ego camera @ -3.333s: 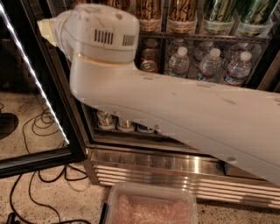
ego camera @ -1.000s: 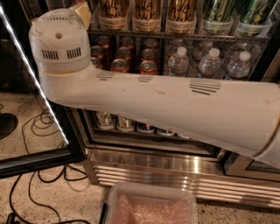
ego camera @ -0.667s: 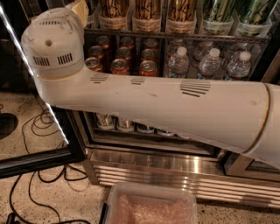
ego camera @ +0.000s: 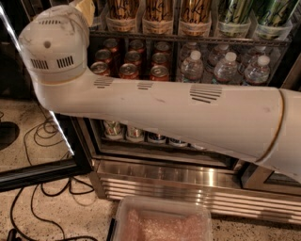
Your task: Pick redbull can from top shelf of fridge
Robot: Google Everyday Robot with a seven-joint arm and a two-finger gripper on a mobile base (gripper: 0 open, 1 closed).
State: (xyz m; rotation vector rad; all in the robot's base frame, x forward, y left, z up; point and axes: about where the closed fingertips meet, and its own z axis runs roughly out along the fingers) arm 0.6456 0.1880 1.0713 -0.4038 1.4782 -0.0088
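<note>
A smooth white plastic arm (ego camera: 188,113) with slotted vents crosses the fridge (ego camera: 188,181), whose base is ribbed stainless steel. Above the arm's round joint, a cream sliver of the claw (ego camera: 85,9) shows at the left end of the top shelf (ego camera: 188,38), a grey wire rack of clear tubs holding tall gold cans (ego camera: 157,10). Whether the claw is open or closed cannot be told. The redbull can cannot be picked out there.

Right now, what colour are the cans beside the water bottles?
The cans are red, camera view. End effector partly in frame, near the top left edge.
</note>
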